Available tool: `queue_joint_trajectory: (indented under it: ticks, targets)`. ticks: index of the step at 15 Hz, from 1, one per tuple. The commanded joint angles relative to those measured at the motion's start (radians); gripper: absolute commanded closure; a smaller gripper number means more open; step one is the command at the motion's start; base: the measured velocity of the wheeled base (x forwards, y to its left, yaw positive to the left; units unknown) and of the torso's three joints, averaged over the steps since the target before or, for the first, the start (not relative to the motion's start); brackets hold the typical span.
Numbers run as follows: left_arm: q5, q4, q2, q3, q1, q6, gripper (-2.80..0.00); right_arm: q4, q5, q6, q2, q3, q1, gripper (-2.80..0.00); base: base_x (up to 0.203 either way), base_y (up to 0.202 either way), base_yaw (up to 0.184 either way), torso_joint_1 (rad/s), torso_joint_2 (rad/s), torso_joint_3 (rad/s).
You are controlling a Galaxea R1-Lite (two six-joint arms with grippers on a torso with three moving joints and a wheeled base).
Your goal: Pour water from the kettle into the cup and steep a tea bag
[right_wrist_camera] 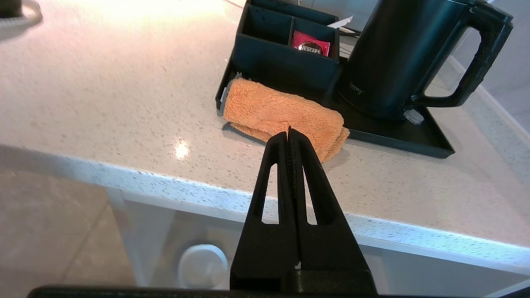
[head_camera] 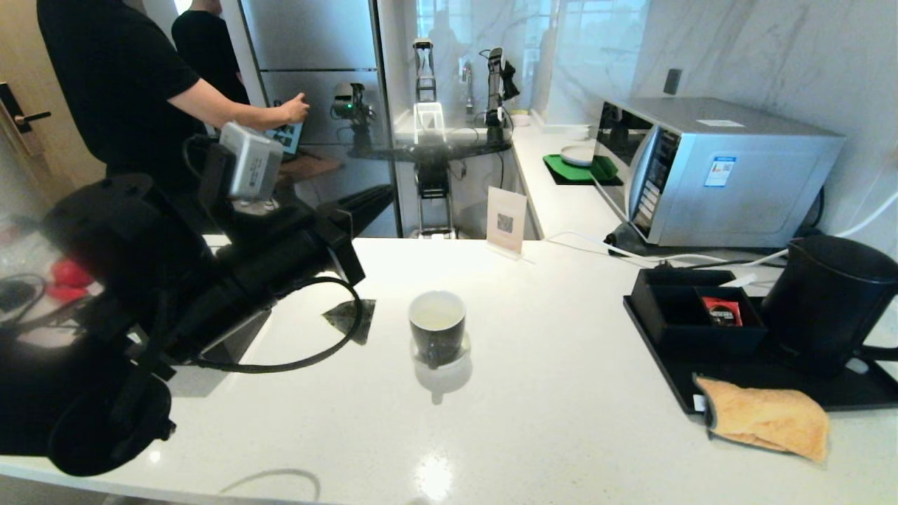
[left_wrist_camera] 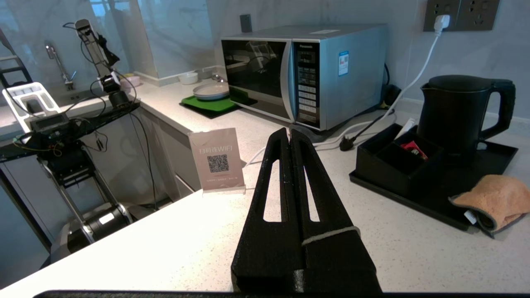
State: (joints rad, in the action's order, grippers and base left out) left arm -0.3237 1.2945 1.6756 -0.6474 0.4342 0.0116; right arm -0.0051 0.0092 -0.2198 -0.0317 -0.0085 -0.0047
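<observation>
The black cup point(head_camera: 437, 326) with a white inside stands mid-counter. Just left of it a dark grey square tea bag point(head_camera: 349, 317) lies flat, partly behind a cable of my left arm. The big black kettle point(head_camera: 824, 301) point(left_wrist_camera: 455, 111) point(right_wrist_camera: 389, 54) stands on a black tray point(head_camera: 863, 393) at the right. My left gripper point(left_wrist_camera: 289, 132) point(head_camera: 384, 193) is shut and empty, held above the counter's left part and pointing toward the microwave. My right gripper point(right_wrist_camera: 289, 131) is shut and empty, above the counter's front edge, pointing toward the orange cloth.
An orange cloth point(head_camera: 768, 417) point(right_wrist_camera: 281, 111) lies on the tray's front corner. A black organizer holds a red sachet point(head_camera: 721, 311). A microwave point(head_camera: 708, 168) and white cables are behind, a WiFi sign point(head_camera: 506, 219) at the far edge. A person point(head_camera: 126, 84) stands back left.
</observation>
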Motion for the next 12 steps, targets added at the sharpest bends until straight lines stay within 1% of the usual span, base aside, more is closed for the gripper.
queue_joint_trajectory:
  ticks: [1,2,8,12]
  targets:
    - [-0.003,0.008,0.0,0.002,0.0,0.001,0.0,0.001,0.002,0.057,0.031,0.0,0.002,0.0,0.0,0.0,0.0,0.0,0.0,0.0]
    - [-0.003,0.008,0.002,0.0,0.0,0.001,0.0,-0.001,-0.001,0.093,0.032,0.008,0.002,0.0,0.0,0.0,0.0,0.0,0.0,0.0]
    - [-0.005,0.003,0.014,-0.027,0.0,0.002,0.0,0.002,0.0,0.106,0.032,0.009,0.002,0.0,0.0,0.0,0.0,0.0,0.0,0.0]
    - [-0.003,-0.01,0.049,-0.11,-0.003,0.002,0.0,0.004,-0.003,0.125,0.032,0.009,0.002,0.0,0.0,0.0,0.0,0.0,0.0,0.0]
